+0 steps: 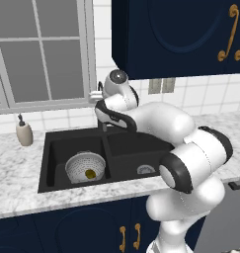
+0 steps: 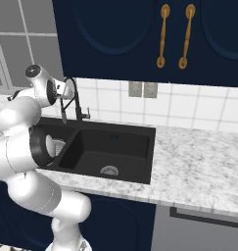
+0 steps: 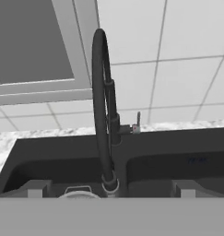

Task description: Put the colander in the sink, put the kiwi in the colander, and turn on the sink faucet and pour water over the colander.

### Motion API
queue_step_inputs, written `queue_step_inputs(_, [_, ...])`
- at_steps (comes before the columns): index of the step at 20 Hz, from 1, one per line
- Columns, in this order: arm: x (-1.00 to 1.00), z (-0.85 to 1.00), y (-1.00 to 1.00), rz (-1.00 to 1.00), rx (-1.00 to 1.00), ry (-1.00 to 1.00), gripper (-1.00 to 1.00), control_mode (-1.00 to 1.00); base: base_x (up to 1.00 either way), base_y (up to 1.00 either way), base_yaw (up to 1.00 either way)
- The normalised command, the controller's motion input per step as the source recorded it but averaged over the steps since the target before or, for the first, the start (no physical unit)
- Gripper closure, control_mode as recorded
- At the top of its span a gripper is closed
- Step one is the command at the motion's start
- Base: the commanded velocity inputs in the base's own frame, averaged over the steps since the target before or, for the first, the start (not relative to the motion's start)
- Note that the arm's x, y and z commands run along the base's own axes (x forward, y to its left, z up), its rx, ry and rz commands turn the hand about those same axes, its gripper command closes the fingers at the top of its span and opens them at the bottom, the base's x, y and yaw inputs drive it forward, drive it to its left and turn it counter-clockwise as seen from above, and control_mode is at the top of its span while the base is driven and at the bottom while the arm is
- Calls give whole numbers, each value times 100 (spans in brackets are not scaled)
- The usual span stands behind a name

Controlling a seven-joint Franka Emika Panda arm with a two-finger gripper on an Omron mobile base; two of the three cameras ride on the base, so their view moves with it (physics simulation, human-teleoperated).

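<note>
The colander (image 1: 84, 165) sits in the left basin of the black sink (image 1: 52, 170), with the kiwi (image 1: 90, 174) lying inside it. My gripper (image 3: 109, 190) hovers above the sink's middle divider, facing the back wall, open wide with nothing between its fingertips (image 3: 37, 189). Straight ahead of it rises the sink faucet (image 3: 103, 110), whose spout head hangs between my two tips. The faucet's small side lever (image 3: 137, 122) stands to the right of the neck, apart from my fingers. A bit of the colander's rim (image 3: 79, 193) shows under the spout. No water is in view.
A beige soap dispenser (image 1: 24, 132) stands on the marble counter (image 1: 13, 173) left of the sink. The right basin (image 2: 108, 152) holds just its metal drain (image 2: 109, 170). Dark blue wall cabinets (image 1: 180, 34) hang above, and a window (image 1: 37, 49) is behind the faucet.
</note>
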Motion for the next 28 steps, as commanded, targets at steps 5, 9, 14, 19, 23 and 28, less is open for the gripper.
queue_step_inputs(5, [42,-19,0,0,0,0,-100,-100,0,0,0])
queue_step_inputs(9, [32,-30,0,0,0,0,-100,-100,0,0,0])
queue_step_inputs(14, [28,-28,2,0,0,0,-100,-100,0,0,0])
queue_step_inputs(19, [28,-25,12,0,0,0,-100,-100,0,0,0])
queue_step_inputs(23, [26,-19,19,0,0,0,-100,-100,0,0,0])
queue_step_inputs(28, [21,-17,12,0,0,0,-100,-100,0,0,0])
